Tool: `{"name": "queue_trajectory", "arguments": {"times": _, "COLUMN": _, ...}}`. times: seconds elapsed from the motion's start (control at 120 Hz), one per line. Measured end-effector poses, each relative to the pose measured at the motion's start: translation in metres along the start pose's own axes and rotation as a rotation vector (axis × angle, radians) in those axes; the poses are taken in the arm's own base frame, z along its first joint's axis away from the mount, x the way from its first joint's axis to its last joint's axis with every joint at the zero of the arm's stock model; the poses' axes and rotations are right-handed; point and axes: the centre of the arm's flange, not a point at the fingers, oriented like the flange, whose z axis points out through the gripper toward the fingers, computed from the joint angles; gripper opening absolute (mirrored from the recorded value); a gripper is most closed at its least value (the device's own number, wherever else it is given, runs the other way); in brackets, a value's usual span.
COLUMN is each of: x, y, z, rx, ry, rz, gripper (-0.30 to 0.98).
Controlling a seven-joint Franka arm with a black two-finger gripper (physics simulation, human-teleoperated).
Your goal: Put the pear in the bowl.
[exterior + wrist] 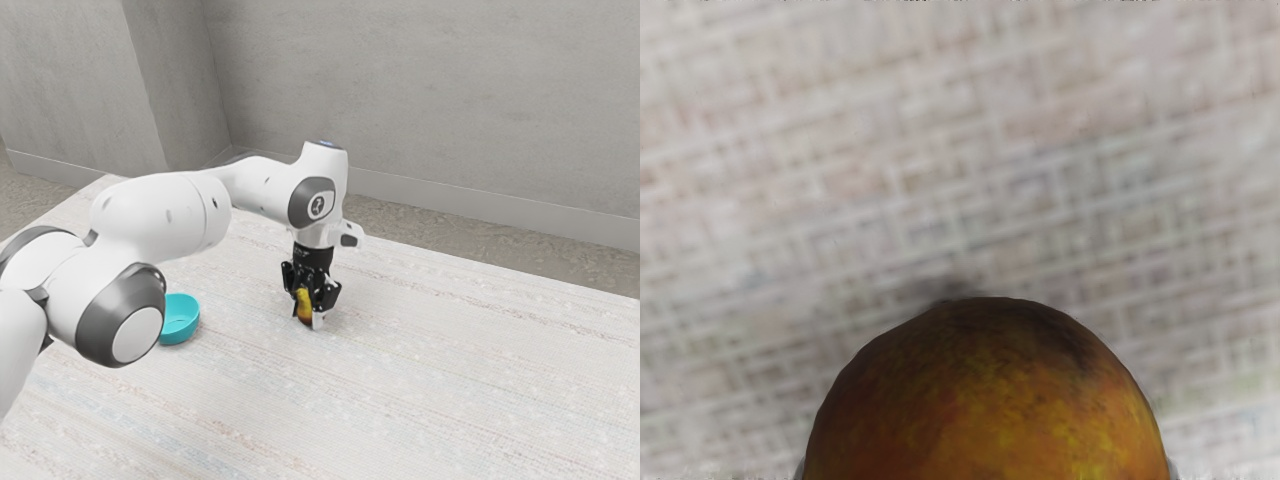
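Note:
My gripper point(309, 309) points down over the table, well to the exterior view's right of the bowl. It is shut on the pear point(305, 299), with a finger against each side of the fruit. In the wrist view the orange-yellow pear point(990, 400) is large and close under the hand, slivers of the fingers at its two sides. Whether its underside touches the table I cannot tell. The turquoise bowl point(180, 322) stands upright on the table, its edge partly behind the arm; no fruit is visible in it.
The pale, patterned table point(440, 380) extends around the gripper and bowl. My arm's large elbow joint is close beside the bowl in the exterior view. Grey walls point(430, 100) stand beyond the table's far edge.

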Motion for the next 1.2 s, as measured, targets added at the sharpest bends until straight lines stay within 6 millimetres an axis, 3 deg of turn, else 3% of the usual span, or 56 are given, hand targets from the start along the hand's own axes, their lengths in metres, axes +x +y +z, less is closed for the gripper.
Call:
{"name": "queue_trajectory", "arguments": {"times": 0.192, "x": -0.005, "y": -0.002, "z": -0.016, "rx": 0.012, "ry": 0.008, "rz": -0.003, "gripper": 0.08}}
{"name": "queue_trajectory", "arguments": {"times": 0.375, "x": -0.025, "y": -0.01, "z": -0.053, "rx": 0.026, "ry": 0.032, "rz": -0.017, "gripper": 0.05}}
{"name": "queue_trajectory", "arguments": {"times": 0.442, "x": -0.042, "y": -0.027, "z": -0.061, "rx": 0.024, "ry": 0.026, "rz": -0.038, "gripper": 0.05}}
{"name": "queue_trajectory", "arguments": {"times": 0.533, "x": -0.067, "y": -0.065, "z": -0.064, "rx": 0.029, "ry": 0.021, "rz": -0.077, "gripper": 0.05}}
{"name": "queue_trajectory", "arguments": {"times": 0.683, "x": -0.108, "y": -0.119, "z": -0.05, "rx": 0.037, "ry": -0.008, "rz": -0.127, "gripper": 0.05}}
{"name": "queue_trajectory", "arguments": {"times": 0.8, "x": -0.142, "y": -0.146, "z": -0.033, "rx": 0.044, "ry": -0.026, "rz": -0.146, "gripper": 0.05}}
{"name": "queue_trajectory", "arguments": {"times": 1.05, "x": -0.179, "y": -0.187, "z": -0.026, "rx": 0.084, "ry": -0.002, "rz": -0.15, "gripper": 0.05}}
{"name": "queue_trajectory", "arguments": {"times": 1.2, "x": -0.19, "y": -0.189, "z": -0.014, "rx": 0.089, "ry": 0.001, "rz": -0.127, "gripper": 0.05}}
